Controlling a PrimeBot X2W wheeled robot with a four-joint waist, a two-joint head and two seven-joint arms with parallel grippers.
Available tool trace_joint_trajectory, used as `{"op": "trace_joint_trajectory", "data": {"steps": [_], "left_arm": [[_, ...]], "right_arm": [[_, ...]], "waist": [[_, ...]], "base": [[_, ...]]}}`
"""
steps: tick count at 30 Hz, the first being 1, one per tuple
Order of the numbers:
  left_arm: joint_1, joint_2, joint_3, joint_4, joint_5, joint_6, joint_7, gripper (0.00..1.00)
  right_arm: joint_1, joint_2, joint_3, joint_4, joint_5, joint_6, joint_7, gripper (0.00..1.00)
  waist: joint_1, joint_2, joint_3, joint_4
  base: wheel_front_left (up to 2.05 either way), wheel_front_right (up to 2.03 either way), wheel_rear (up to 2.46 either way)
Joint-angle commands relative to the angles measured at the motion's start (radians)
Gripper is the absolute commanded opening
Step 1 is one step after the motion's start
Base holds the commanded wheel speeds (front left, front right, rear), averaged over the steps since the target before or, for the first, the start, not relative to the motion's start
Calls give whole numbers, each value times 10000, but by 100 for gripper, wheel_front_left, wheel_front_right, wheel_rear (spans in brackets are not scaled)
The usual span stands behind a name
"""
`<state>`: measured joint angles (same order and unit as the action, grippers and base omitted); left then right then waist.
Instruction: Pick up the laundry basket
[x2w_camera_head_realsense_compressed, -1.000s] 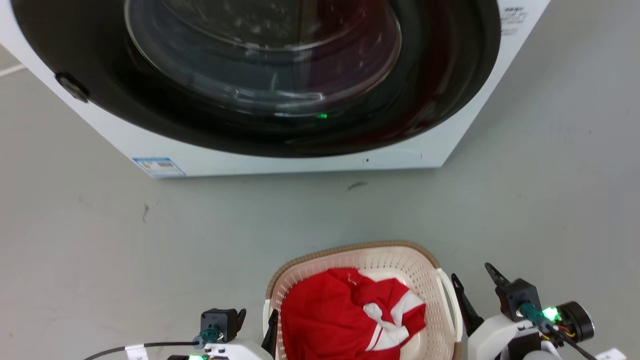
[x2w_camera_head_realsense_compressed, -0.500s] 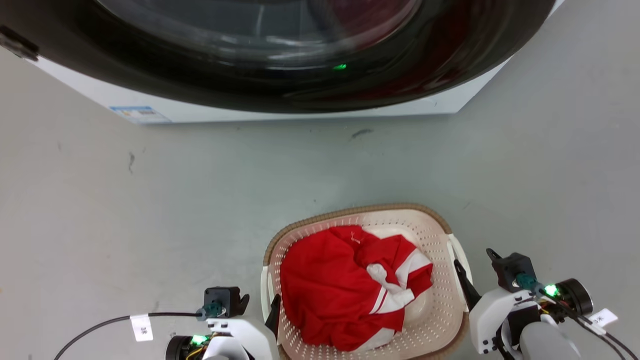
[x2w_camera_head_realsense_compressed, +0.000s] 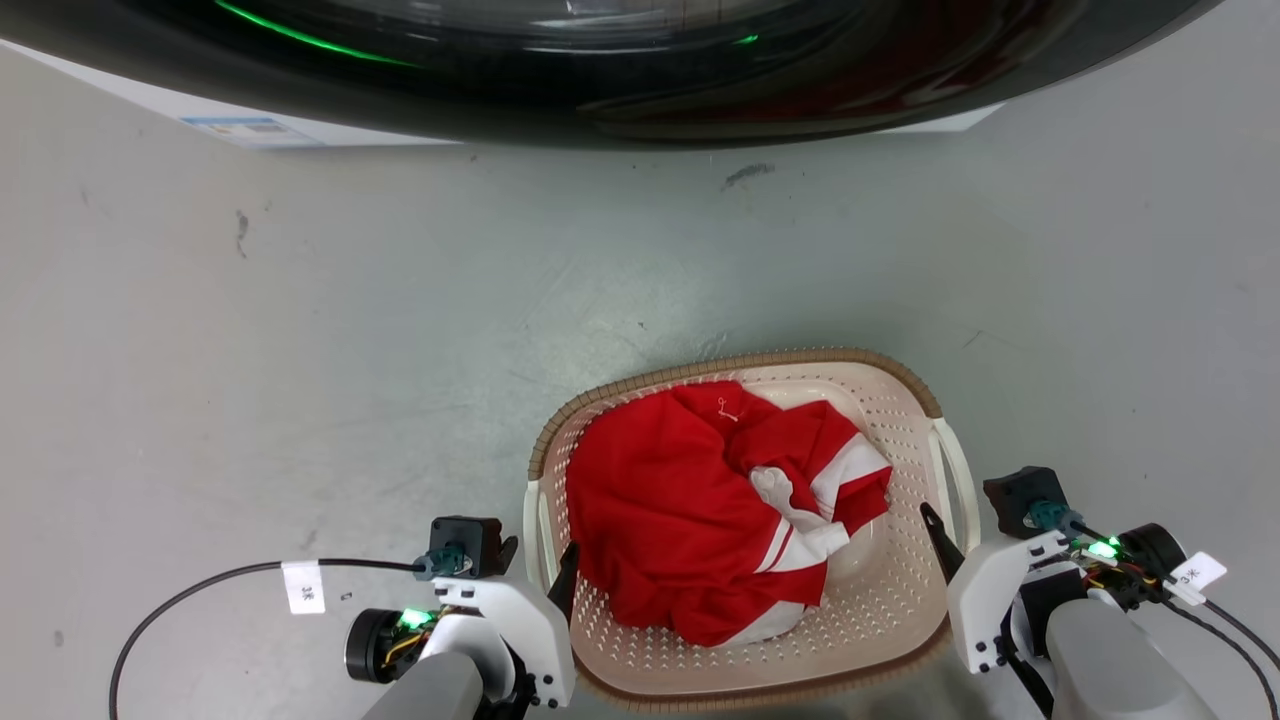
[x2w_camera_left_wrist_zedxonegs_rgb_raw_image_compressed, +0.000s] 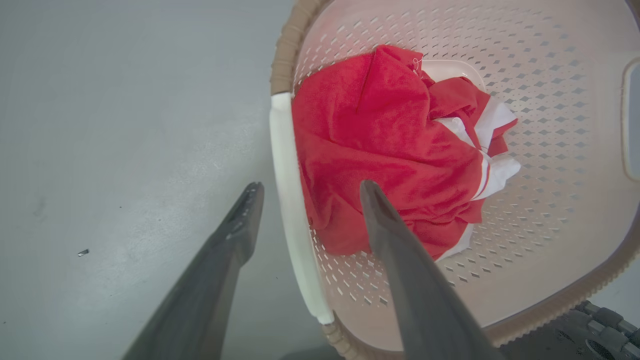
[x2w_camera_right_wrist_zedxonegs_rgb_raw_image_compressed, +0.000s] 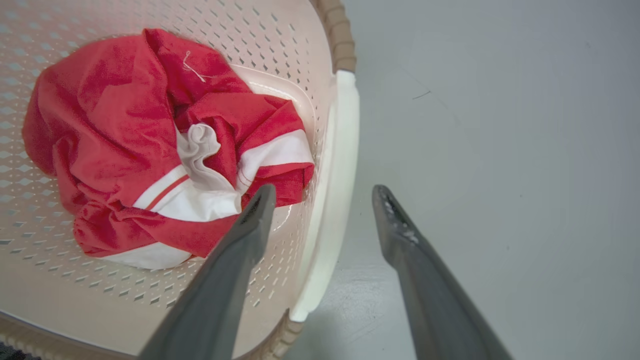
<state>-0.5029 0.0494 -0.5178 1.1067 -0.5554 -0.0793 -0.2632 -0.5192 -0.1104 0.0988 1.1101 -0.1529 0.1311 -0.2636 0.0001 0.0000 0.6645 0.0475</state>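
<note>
White washing machine with dark round door (x2w_camera_head_realsense_compressed: 600, 70): top edge cuts it, I get just the lowest strip. Its blue sticker (x2w_camera_head_realsense_compressed: 242, 128) is too small for me to read. Crumpled red-and-white cloth (x2w_camera_head_realsense_compressed: 700, 500) hides much of the floor of the cream perforated plastic laundry basket (x2w_camera_head_realsense_compressed: 905, 430). Left wrist view: basket's far wall runs off the right edge.

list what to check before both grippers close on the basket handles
1. Left gripper open, left handle between its fingers in the left wrist view: ok.
2. Right gripper open, right handle between its fingers in the right wrist view: ok.
3. Red and white garment inside the laundry basket, nothing over the rim: ok.
4. Inner fingers free of the garment: cannot tell.
5. Fingers low enough to catch the handles: cannot tell.
</note>
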Motion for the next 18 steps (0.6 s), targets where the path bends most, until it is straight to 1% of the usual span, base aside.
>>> {"op": "trace_joint_trajectory", "data": {"steps": [1,7,18], "left_arm": [[-166,16,-80,60,-61,-57,-25,100],[-491,16,-549,257,-398,-72,-24,100],[-892,16,-1260,393,-964,18,-24,100]], "right_arm": [[-207,-53,-33,164,-19,-7,-18,100],[-746,-4,-86,950,-114,-7,-19,100],[-1227,89,-148,1422,-137,-7,-19,100]], "waist": [[-1,0,169,17],[-1,0,557,43],[-1,0,1020,72]], "base": [[0,0,0],[0,0,0],[0,0,0]]}}
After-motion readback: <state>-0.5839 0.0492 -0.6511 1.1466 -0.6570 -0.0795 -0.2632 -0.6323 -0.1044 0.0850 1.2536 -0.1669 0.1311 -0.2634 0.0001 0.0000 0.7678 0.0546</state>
